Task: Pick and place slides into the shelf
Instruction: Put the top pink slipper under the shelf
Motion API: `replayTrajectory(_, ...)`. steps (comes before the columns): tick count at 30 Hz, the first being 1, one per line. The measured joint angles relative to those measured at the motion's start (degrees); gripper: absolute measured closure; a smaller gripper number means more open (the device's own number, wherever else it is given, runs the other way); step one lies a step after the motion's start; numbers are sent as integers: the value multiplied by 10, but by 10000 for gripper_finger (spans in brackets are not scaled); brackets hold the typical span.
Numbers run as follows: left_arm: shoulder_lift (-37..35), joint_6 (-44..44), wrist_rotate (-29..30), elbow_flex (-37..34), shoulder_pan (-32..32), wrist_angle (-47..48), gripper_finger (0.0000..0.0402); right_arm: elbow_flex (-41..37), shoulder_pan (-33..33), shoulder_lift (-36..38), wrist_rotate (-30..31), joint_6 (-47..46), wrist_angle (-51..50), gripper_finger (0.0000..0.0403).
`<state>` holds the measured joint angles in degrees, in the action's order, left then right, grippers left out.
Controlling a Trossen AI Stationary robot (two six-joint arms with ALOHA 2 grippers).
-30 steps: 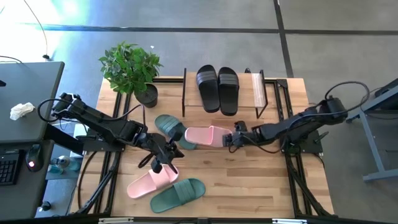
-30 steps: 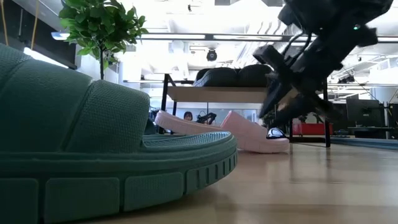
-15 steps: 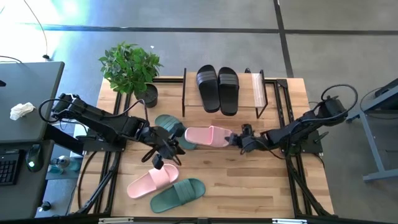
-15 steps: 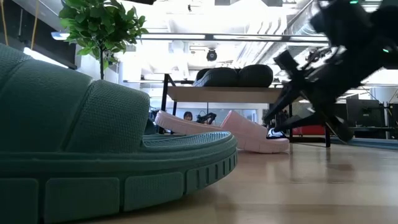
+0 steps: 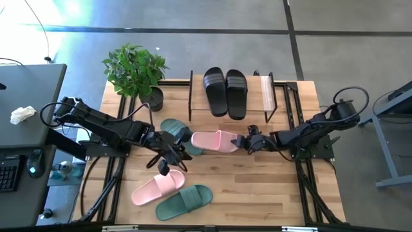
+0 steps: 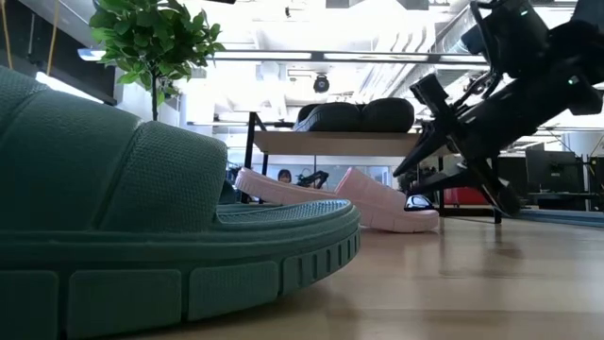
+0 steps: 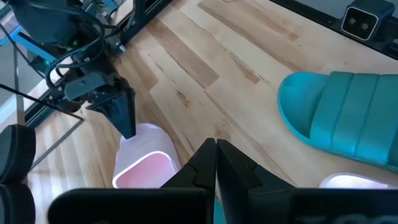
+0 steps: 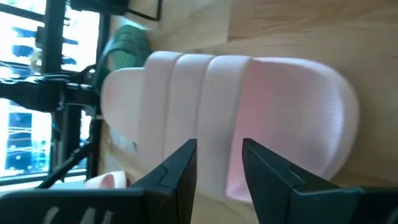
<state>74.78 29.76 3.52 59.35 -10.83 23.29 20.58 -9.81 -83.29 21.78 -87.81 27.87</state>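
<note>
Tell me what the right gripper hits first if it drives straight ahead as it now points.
The right gripper, fingers open, points at the toe end of the pale pink slide in the middle of the table. It would likely meet that end first; the gap looks small, though depth is unclear.

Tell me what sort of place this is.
Probably a robotics lab or open workshop: a slatted wood table on bare concrete, two robot arms mounted at it, a desk with keyboard beside it, and exposed ceiling lights and ducts in the low view.
</note>
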Motion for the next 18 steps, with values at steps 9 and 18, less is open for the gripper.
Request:
replayTrajectory(9,0,0,10,0,0,-5,399,0,9,0,-36,17,-2,284)
replayTrajectory(18,0,4,17,0,0,-9,399,1,13,-78,-57,11,95,284)
